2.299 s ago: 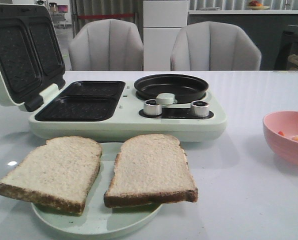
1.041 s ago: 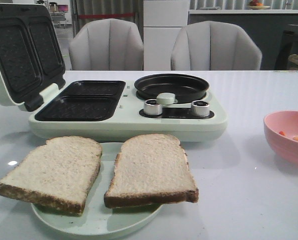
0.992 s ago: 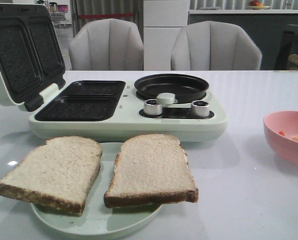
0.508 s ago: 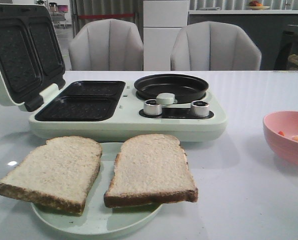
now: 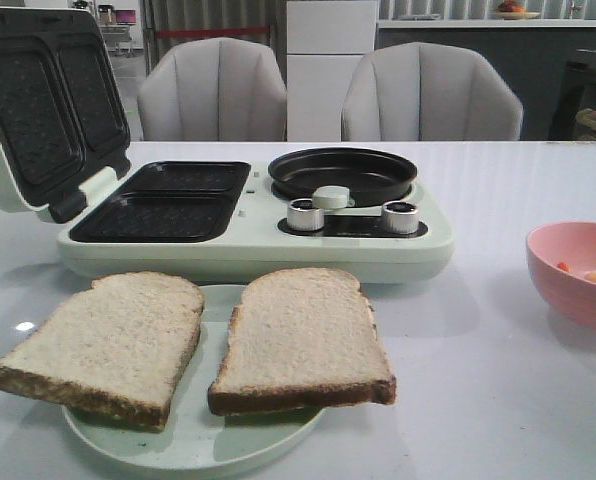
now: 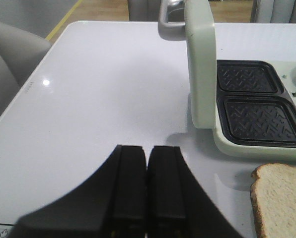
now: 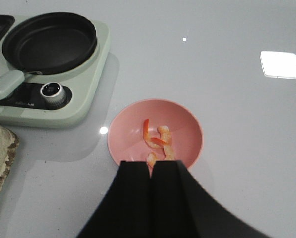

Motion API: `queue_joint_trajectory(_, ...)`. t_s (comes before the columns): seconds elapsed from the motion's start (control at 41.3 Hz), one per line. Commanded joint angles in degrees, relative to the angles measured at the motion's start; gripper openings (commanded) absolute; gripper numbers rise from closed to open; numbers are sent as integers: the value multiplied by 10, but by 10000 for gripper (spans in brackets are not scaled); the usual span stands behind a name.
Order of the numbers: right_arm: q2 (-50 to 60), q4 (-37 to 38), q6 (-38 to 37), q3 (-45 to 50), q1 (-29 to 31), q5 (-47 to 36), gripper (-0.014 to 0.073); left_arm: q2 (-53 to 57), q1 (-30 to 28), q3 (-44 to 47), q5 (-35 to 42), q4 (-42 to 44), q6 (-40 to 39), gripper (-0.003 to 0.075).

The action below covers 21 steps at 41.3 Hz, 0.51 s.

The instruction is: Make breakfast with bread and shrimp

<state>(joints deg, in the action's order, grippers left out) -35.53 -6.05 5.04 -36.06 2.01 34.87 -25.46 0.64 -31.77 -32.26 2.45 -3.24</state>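
Two bread slices, one on the left (image 5: 108, 340) and one on the right (image 5: 300, 338), lie side by side on a pale green plate (image 5: 193, 440) at the table's front. The left slice's corner shows in the left wrist view (image 6: 282, 201). Shrimp pieces (image 7: 157, 141) lie in a pink bowl (image 7: 185, 124), which stands at the right in the front view (image 5: 576, 270). My left gripper (image 6: 147, 153) is shut and empty above bare table left of the cooker. My right gripper (image 7: 151, 168) is shut and empty, held above the bowl's near rim. Neither gripper shows in the front view.
A pale green cooker (image 5: 258, 245) stands mid-table with its lid (image 5: 38, 100) open upright, two black griddle wells (image 5: 168, 200), a round black pan (image 5: 343, 172) and two silver knobs (image 5: 305, 214). Two grey chairs (image 5: 213, 90) stand behind the table.
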Motion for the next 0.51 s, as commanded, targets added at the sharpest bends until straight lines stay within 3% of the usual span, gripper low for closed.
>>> queue_joint_trajectory(0.0, -25, -2, 3, -15, 4, -39, 50, -20, -2, -18, 43, -4, 1, 102)
queue_joint_trajectory(0.097, -43, -2, 3, -15, 4, -39, 119, -33, -2, -17, 43, -4, 1, 165)
queue_joint_trajectory(0.29, -55, -2, 3, -15, 4, -40, 421, -47, -2, -4, 43, -2, 1, 549)
queue_joint_trajectory(0.363, -55, -2, 3, -15, 4, -41, 482, -54, -2, 8, 43, 2, 7, 592)
queue_joint_trajectory(0.484, -55, -2, 3, -15, 4, -40, 486, -65, 22, 19, 59, -7, 28, 566)
